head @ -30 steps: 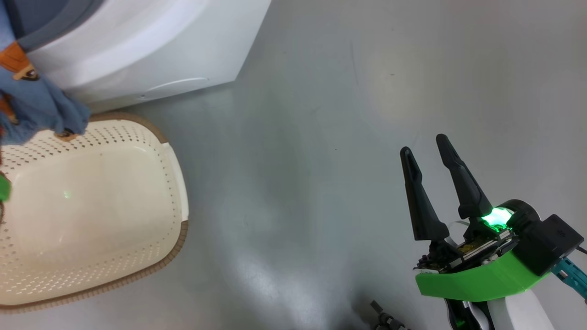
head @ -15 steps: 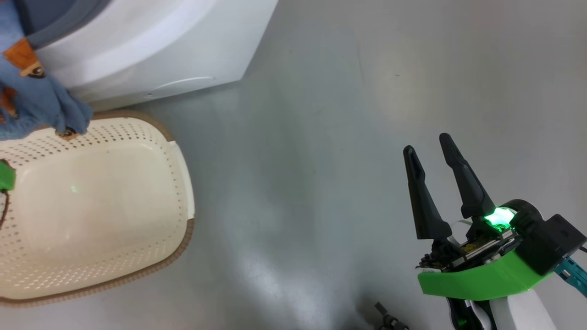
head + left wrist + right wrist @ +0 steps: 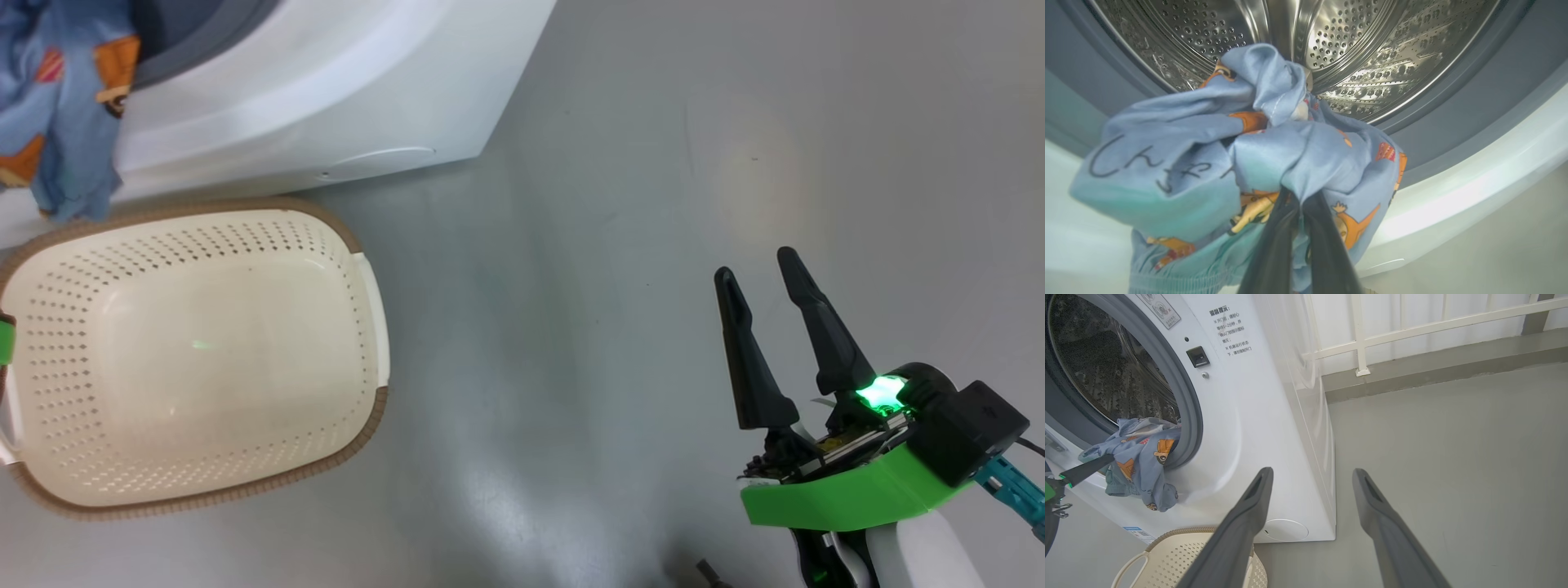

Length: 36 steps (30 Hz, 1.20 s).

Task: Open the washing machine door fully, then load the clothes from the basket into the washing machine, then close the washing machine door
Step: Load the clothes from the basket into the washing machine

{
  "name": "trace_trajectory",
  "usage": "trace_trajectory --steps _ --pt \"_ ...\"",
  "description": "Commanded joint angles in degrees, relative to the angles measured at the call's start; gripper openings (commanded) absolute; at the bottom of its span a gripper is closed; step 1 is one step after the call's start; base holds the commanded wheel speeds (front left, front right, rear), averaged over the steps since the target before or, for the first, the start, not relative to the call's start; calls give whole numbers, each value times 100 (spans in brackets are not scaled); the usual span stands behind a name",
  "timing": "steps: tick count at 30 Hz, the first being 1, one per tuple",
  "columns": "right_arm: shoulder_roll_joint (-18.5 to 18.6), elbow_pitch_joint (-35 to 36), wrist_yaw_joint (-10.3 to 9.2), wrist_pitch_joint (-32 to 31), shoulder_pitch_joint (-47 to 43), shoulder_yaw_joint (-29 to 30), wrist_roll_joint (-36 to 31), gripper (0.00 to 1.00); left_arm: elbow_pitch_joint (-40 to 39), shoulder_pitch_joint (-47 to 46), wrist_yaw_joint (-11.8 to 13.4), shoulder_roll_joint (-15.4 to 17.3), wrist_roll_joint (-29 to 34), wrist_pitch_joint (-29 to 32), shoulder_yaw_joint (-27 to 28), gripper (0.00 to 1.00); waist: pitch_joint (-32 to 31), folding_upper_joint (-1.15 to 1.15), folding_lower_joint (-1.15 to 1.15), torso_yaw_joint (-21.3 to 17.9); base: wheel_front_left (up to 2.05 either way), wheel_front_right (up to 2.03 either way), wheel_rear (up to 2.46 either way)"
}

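Blue clothes (image 3: 1180, 163) with orange cartoon prints are gathered into one bundle at the mouth of the washing machine (image 3: 1257, 416). The left gripper (image 3: 1299, 201) pinches this bundle: its two dark fingers (image 3: 1274, 253) are pressed together and their tips go into the folds, so the tips themselves are hidden. In the left wrist view the bundle hangs in front of the steel drum (image 3: 1372, 61), low in the round opening.

In the right wrist view the clothes (image 3: 1143, 457) lie over the lower part of the grey rubber ring (image 3: 1188, 404), and one end hangs down the white front of the machine. The left gripper (image 3: 1109, 458) comes to them from the left side of that view.

The basket (image 3: 371, 420), cream plastic with many small holes and a brown rim, stands on the grey floor (image 3: 588, 245), just beside the base of the washing machine (image 3: 326, 82). It is below the hanging clothes (image 3: 65, 122); I cannot tell if its far rim touches the machine. Its rim (image 3: 1175, 551) also shows low in the right wrist view.

The right gripper (image 3: 755, 265) is well apart from the basket, over bare floor, with its fingers spread and nothing between them. In its own view the right gripper (image 3: 1312, 473) points toward the side corner of the machine, and a white railing (image 3: 1412, 330) stands behind
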State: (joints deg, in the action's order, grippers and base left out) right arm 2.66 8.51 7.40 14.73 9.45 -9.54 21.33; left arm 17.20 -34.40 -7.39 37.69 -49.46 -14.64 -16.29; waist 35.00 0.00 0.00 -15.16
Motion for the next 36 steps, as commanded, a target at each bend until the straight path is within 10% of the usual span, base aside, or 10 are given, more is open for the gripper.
trace_trajectory --steps 1,20,31,33,34,36 --pt "21 98 9 27 -61 -132 -36 100 -341 111 -10 305 102 -34 331 0 -49 0 0 50 0 0 0" --pt "21 285 9 27 -211 -501 193 100 17 -2113 119 650 407 1143 169 0 343 0 0 -805 0 0 0" --pt "21 545 9 27 -484 -704 323 100 603 -3086 67 766 647 627 238 0 554 0 0 -1311 0 0 0" --pt "21 558 9 27 -508 -728 329 100 758 -3127 96 780 696 763 157 77 565 0 0 -1324 0 0 0" --pt "21 560 9 27 -516 -737 328 100 845 -3132 101 770 687 860 119 100 563 0 0 -1323 0 0 0" --pt "21 550 9 27 -519 -736 328 100 993 -3153 123 762 688 1061 38 100 558 0 0 -1309 0 0 0"
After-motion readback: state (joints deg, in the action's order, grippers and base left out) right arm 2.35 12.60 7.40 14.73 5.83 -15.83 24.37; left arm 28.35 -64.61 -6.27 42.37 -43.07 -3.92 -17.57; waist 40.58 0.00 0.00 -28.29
